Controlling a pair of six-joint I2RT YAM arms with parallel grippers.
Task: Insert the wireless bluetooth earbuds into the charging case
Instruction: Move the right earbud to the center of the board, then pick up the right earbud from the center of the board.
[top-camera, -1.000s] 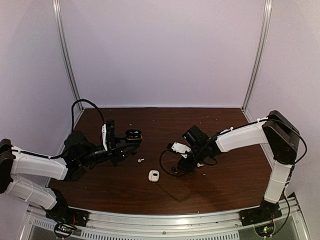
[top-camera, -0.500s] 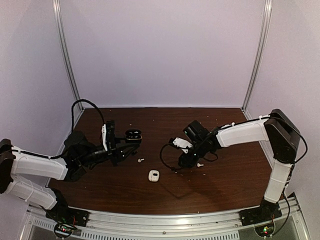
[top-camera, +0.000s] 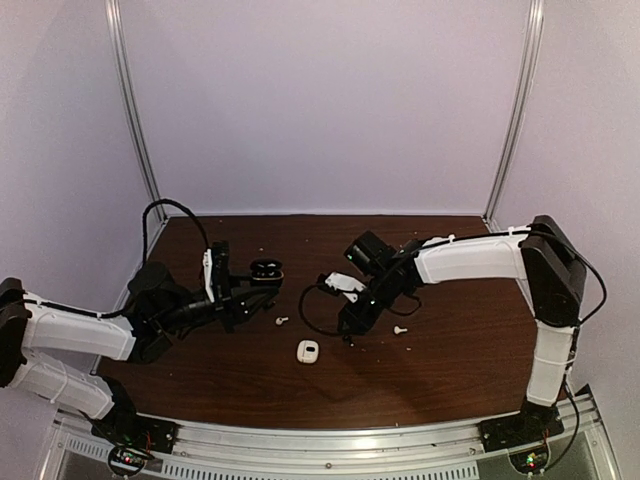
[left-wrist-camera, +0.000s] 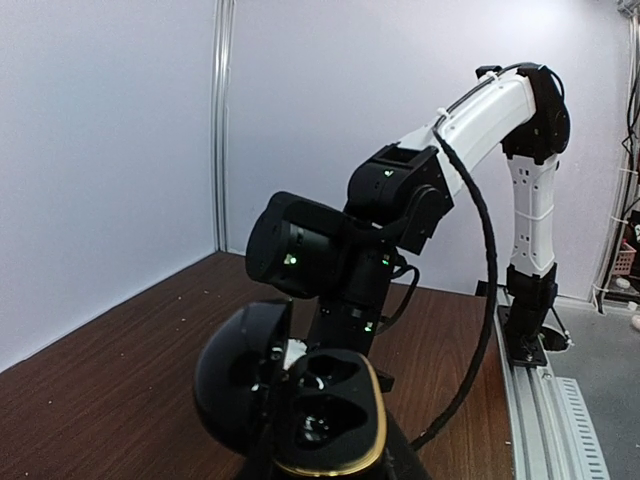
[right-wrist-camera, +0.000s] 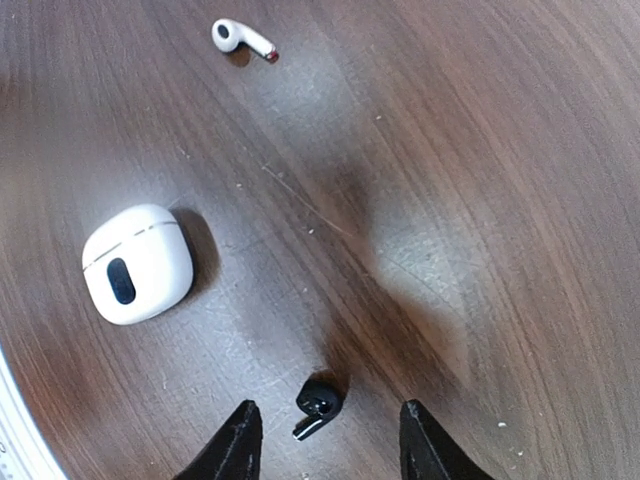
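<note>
Wooden table (right-wrist-camera: 500, 150): right gripper (right-wrist-camera: 327, 450) spread above black earbud (right-wrist-camera: 318, 402), left gripper (top-camera: 250, 284) pinching black case (left-wrist-camera: 310, 410)

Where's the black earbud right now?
In the right wrist view the black earbud lies between the open fingers of the right gripper, low centre, near the white case.

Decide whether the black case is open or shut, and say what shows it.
Open. The left wrist view shows the black case with its lid swung back and two wells exposed.
</note>
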